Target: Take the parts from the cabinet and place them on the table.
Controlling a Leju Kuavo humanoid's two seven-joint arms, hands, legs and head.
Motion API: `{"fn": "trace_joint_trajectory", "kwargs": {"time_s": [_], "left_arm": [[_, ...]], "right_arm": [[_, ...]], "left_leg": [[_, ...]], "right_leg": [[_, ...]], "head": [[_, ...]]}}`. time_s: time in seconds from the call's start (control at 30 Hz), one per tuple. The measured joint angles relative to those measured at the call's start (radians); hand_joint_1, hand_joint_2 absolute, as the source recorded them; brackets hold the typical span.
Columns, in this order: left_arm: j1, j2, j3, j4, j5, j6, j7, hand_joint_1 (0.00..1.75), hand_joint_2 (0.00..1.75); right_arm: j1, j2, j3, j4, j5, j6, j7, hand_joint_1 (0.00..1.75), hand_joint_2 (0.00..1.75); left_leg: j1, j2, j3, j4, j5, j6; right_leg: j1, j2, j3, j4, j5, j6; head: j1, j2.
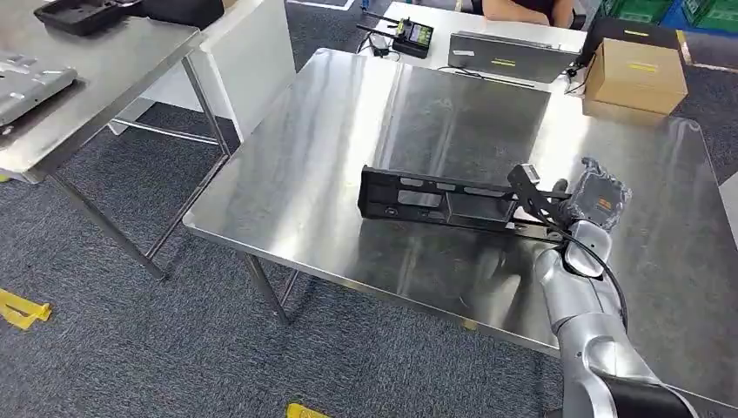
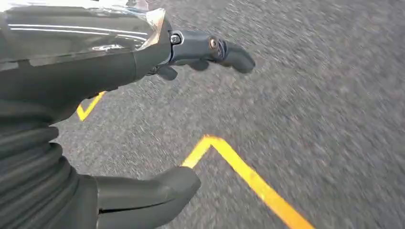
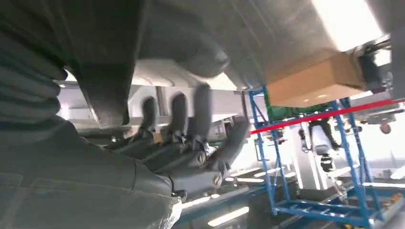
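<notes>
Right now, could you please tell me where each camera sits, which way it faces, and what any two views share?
Head view: high on the body, looking down at the shiny steel table; right hand holds the long black plastic part.
Left wrist view: behind the open left hand, facing grey carpet with yellow tape.
Right wrist view: behind the right hand's fingers.
Shared: the brown cardboard box.

A steel table [image 1: 331, 174] with a shiny top stands on grey carpet floor [image 1: 130, 348] marked with yellow tape [image 2: 248, 174]. A second steel table [image 1: 113, 70] stands to its left. Behind, a white desk [image 1: 452, 26] carries a cardboard box [image 1: 637, 74]. Blue metal shelving [image 3: 353, 157] stands farther away.
</notes>
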Motion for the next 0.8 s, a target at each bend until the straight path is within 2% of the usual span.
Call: {"fn": "trace_joint_trajectory", "kwargs": {"time_s": [0.07, 0.1, 0.23, 0.33, 0.43, 0.53, 0.7, 0.73, 0.8], "left_arm": [[0.01, 0.014, 0.0, 0.0, 0.0, -0.007, 0.012, 0.0, 0.0], [0.012, 0.022, 0.001, 0.0, 0.001, -0.014, 0.035, 0.0, 0.0], [0.017, 0.029, 0.002, 0.0, 0.002, -0.024, 0.064, 0.0, 0.0], [0.019, 0.031, 0.001, 0.0, -0.021, -0.023, 0.131, 0.0, 0.0], [0.027, 0.037, 0.0, 0.0, -0.035, -0.026, 0.14, 0.0, 0.0], [0.027, 0.041, 0.0, 0.0, -0.043, -0.027, 0.14, 0.0, 0.0], [0.027, 0.047, 0.0, 0.0, -0.051, -0.028, 0.14, 0.0, 0.0], [0.027, 0.049, 0.0, 0.0, -0.052, -0.028, 0.14, 0.0, 0.0], [0.027, 0.051, 0.0, 0.0, -0.053, -0.028, 0.141, 0.0, 0.0]], "right_arm": [[0.004, -0.004, -0.007, 0.0, 0.003, 0.0, -0.001, 0.0, 0.0], [0.005, -0.004, -0.012, 0.0, 0.009, 0.003, 0.0, 0.0, 0.0], [0.007, -0.004, -0.021, 0.0, 0.037, 0.015, 0.006, 0.0, 0.0], [0.01, -0.002, -0.026, 0.0, 0.05, 0.036, 0.01, 0.0, 0.0], [0.013, -0.003, -0.032, 0.0, 0.063, 0.028, -0.005, 0.0, 0.0], [0.012, -0.004, -0.042, -0.001, 0.072, 0.034, -0.032, 0.0, 0.0], [0.008, -0.006, -0.055, -0.009, 0.074, 0.085, -0.076, 0.0, 0.0], [0.008, -0.007, -0.057, -0.009, 0.059, 0.09, -0.098, 0.0, 0.0], [0.019, -0.007, -0.078, -0.011, -0.005, 0.105, -0.183, 0.0, 0.0]], "left_leg": [[0.001, 0.0, 0.002, 0.0, 0.0, 0.0], [0.001, 0.0, 0.002, 0.0, 0.0, 0.0], [0.0, 0.002, 0.002, 0.0, 0.0, 0.0], [0.0, 0.004, 0.004, 0.001, -0.001, 0.001], [0.0, 0.004, 0.007, 0.001, -0.002, 0.001], [0.001, 0.005, 0.006, 0.001, -0.002, 0.001], [0.0, 0.007, 0.009, 0.001, -0.002, 0.001], [0.001, 0.007, 0.009, 0.001, -0.002, 0.001], [0.0, 0.006, 0.005, 0.001, -0.001, 0.002]], "right_leg": [[0.001, 0.0, 0.004, 0.0, 0.0, 0.0], [0.001, 0.0, 0.004, -0.001, 0.0, 0.0], [-0.001, 0.002, 0.004, -0.001, 0.001, 0.0], [-0.001, 0.006, 0.005, -0.002, 0.001, 0.0], [-0.001, 0.006, 0.007, -0.002, 0.001, 0.0], [-0.001, 0.006, 0.007, -0.002, 0.001, 0.0], [-0.001, 0.008, 0.009, -0.002, 0.001, 0.0], [-0.001, 0.009, 0.009, -0.002, 0.001, 0.0], [-0.002, 0.008, 0.008, -0.002, 0.002, 0.0]], "head": [[0.0, 0.0], [0.0, 0.0], [0.0, 0.0], [0.0, 0.0], [0.0, 0.0], [0.0, 0.0], [0.0, 0.0], [0.0, 0.0], [0.0, 0.0]]}}
